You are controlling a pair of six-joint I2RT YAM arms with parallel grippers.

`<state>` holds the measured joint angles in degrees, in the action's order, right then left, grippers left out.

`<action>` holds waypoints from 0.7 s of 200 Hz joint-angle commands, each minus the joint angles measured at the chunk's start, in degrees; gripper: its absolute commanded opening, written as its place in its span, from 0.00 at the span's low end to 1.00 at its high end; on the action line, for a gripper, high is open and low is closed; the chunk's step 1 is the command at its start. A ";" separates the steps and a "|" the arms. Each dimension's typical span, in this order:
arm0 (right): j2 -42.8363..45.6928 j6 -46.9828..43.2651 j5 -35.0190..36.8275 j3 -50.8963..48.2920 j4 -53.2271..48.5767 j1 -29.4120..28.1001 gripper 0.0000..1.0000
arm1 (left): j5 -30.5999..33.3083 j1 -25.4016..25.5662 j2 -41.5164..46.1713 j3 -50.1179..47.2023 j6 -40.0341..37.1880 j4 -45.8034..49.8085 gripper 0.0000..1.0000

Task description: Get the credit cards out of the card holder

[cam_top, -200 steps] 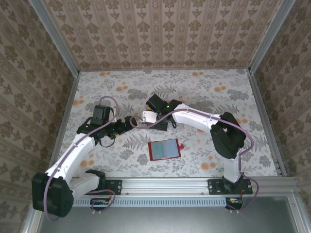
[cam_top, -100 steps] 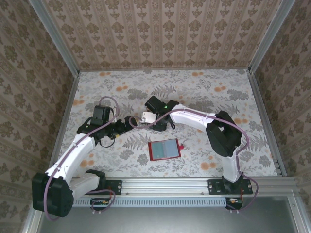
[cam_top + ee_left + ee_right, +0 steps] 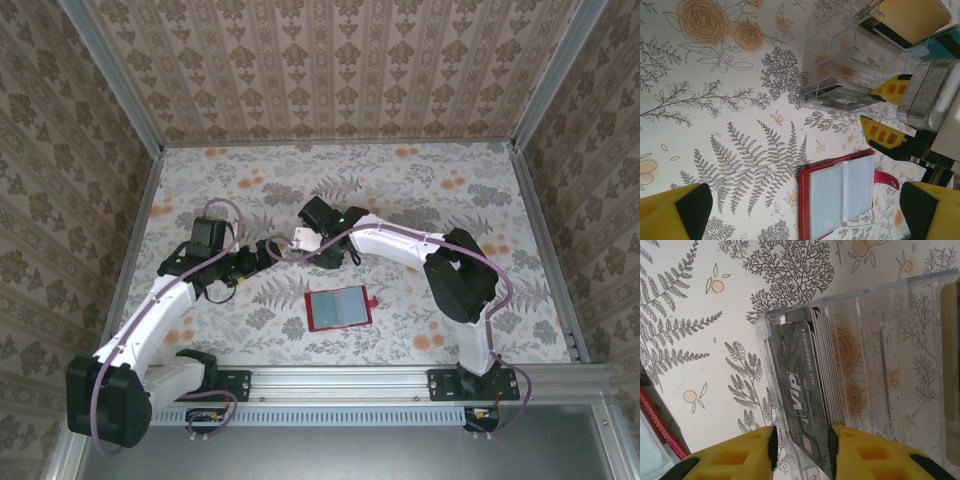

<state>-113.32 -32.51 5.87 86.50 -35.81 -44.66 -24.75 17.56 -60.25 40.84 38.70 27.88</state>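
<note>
**Holder lies base-side of both grippers**

The left gripper (image 3: 264, 251) hovers, fingers spread. The right gripper (image 3: 801, 442) is open over 1 grey card (image 3: 799, 385) standing in the clear tray (image 3: 880, 340). The open red card holder (image 3: 338, 308) lies flat toward the bases, long axis sideways, nearer the right gripper.

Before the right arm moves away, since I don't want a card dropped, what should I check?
1. Card not pinched between the right fingers: ok.
2. Card's far end inside the tray's end slot, beside the stack: ok.
3. Card seated to the slot's bottom: cannot tell.
4. Left fingers open and apart from the tray: ok.
5. Holder lying open and flat: ok.
6. Holder's pockets all emptied: cannot tell.
</note>
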 commanded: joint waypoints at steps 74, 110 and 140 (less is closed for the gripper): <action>13.90 14.89 2.56 -8.42 6.84 2.00 0.39 | -2.32 0.31 1.76 -2.56 2.14 -1.49 1.00; 22.28 26.63 -0.04 -15.35 9.31 2.30 0.37 | -1.55 3.49 2.42 -4.58 5.66 -3.57 0.95; 26.86 39.58 -5.37 -20.04 7.76 3.14 0.23 | 0.63 9.63 2.51 -7.53 10.75 -7.62 0.83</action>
<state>-89.91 -6.98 5.28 69.78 -27.70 -42.30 -25.54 23.00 -58.39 35.59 44.23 23.90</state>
